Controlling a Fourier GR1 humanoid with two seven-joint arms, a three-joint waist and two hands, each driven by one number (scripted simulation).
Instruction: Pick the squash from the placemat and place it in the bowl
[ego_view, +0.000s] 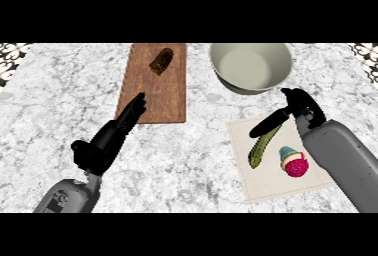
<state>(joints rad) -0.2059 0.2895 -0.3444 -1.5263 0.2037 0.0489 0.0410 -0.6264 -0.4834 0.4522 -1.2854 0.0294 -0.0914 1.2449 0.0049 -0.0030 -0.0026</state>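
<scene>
A long green squash (261, 146) lies slanted on the beige placemat (275, 180) at the right. My right hand (294, 110) hangs over the squash's upper end, fingers stretched down toward it and not closed round it. Just beyond it stands the pale bowl (251, 65), with nothing inside. My left hand (112, 135) rests open at the left, its straight fingers pointing up onto the lower edge of the wooden board.
A brown wooden cutting board (153, 95) lies at the back left with a dark olive vegetable (161, 62) near its far end. A pink and white cupcake-like item (294, 163) sits on the placemat right of the squash. The marble counter (184, 165) surrounds everything.
</scene>
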